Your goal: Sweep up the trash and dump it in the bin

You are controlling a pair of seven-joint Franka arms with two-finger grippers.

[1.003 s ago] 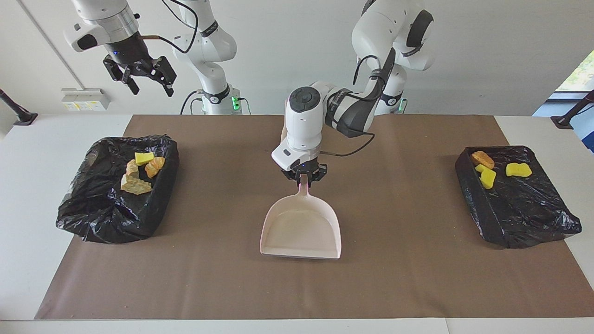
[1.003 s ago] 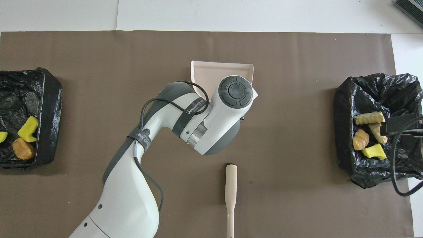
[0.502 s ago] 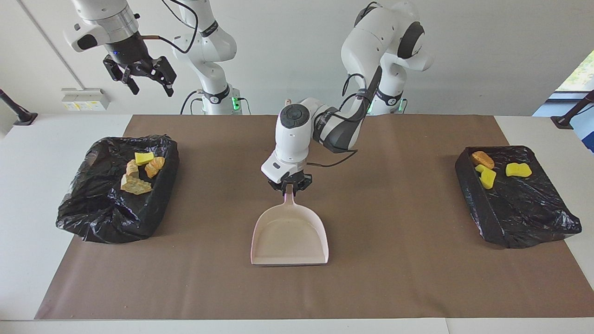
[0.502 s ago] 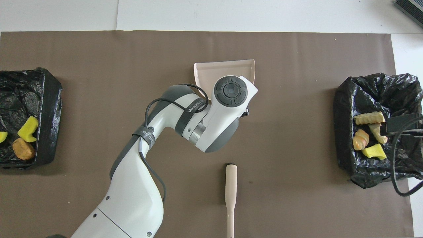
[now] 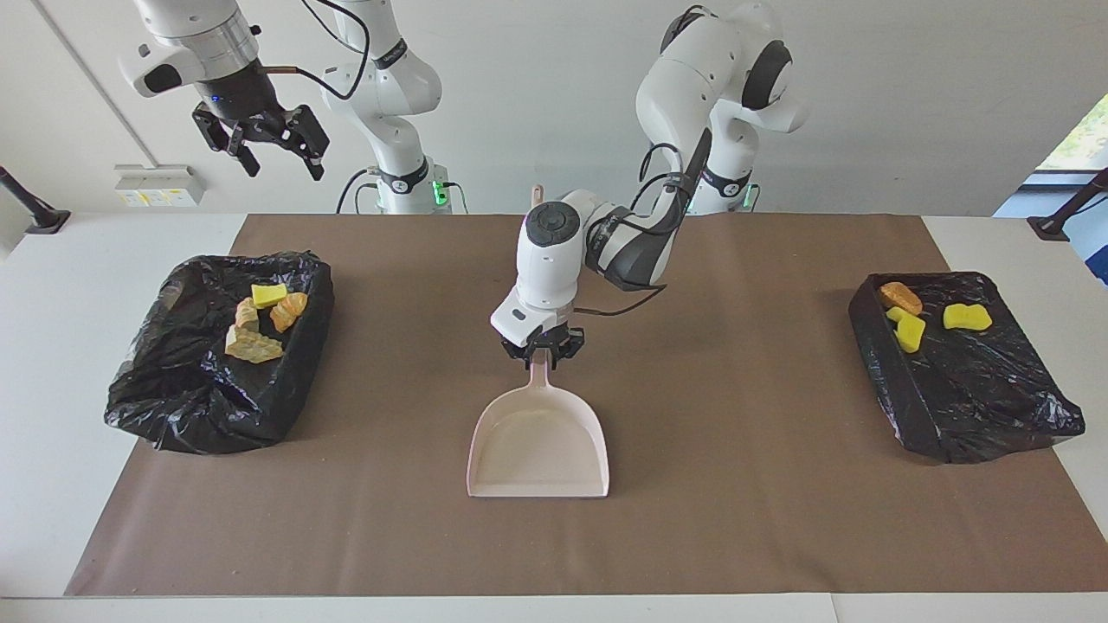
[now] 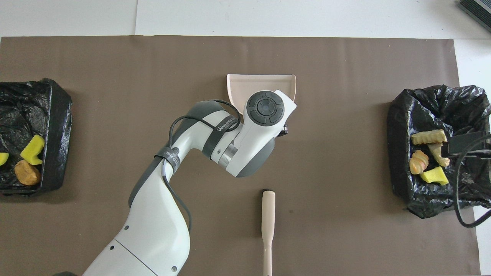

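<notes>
Down at the middle of the brown mat [image 5: 744, 484], the pink dustpan [image 5: 538, 448] lies flat with its open edge pointing away from the robots and its handle toward them. The left gripper [image 5: 543, 348] sits low over the tip of that handle, its fingers on either side of it; whether they clamp the handle or have let go cannot be told. In the overhead view the left arm's wrist covers the handle and leaves only the pan's wide end showing [image 6: 261, 82]. The brush [image 6: 267, 226] lies on the mat nearer to the robots than the dustpan, apart from it. The trash is all in the two bag-lined bins: the black bin [image 5: 164, 381] at the right arm's end of the table holds four pieces [image 5: 264, 318], a yellow sponge bit, an orange bread-like chunk and two pale chunks, and the other black bin [image 5: 978, 398] at the left arm's end holds three pieces [image 5: 913, 316], two yellow sponge bits and a brown-orange chunk. The right gripper [image 5: 275, 156] hangs high in the air above the first bin's end of the table, its fingers spread wide and empty, and that arm waits.
</notes>
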